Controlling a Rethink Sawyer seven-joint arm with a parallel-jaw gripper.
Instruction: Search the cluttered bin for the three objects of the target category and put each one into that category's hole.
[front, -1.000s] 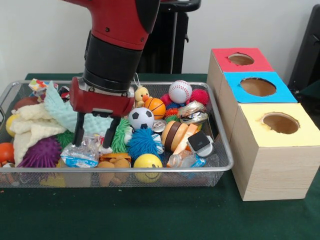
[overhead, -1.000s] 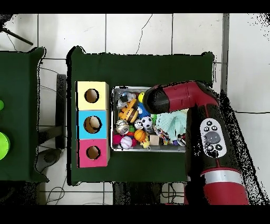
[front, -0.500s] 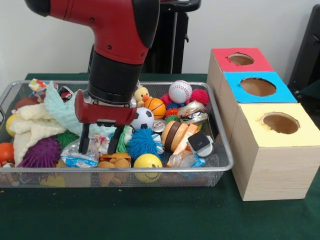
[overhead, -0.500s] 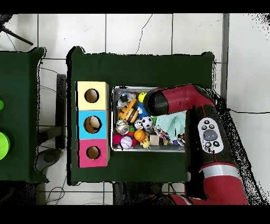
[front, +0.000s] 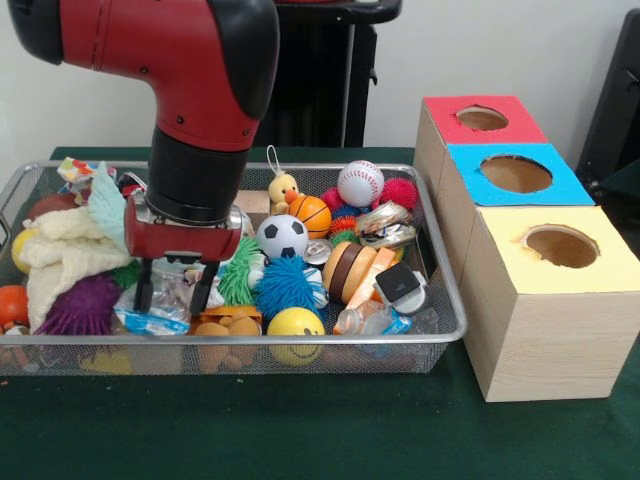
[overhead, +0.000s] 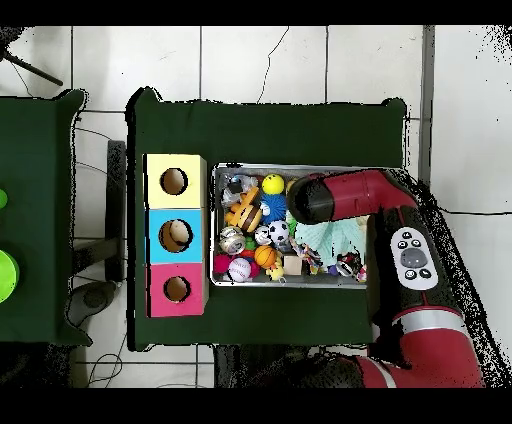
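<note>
My gripper (front: 172, 298) hangs low in the wire mesh bin (front: 330, 341), in its left half, and it is open. One finger (front: 143, 288) and the other stand either side of a clear plastic packet with blue print (front: 157, 316). Whether they touch it I cannot tell. Balls lie to the right: a soccer ball (front: 282, 237), a basketball (front: 311, 212), a baseball (front: 360, 183) and a yellow smiley ball (front: 295, 324). In the overhead view the red arm (overhead: 345, 196) hides the gripper.
Right of the bin stand three wooden boxes with holes: red (front: 482, 119), blue (front: 515, 173) and yellow (front: 561, 247). Cream cloth (front: 60, 255), a purple spiky ball (front: 85, 305), a blue koosh (front: 285, 285) and a toy duck (front: 285, 188) crowd the bin.
The gripper has shifted left in the front view and dropped slightly, still over the plastic packet. Its fingers remain apart.
</note>
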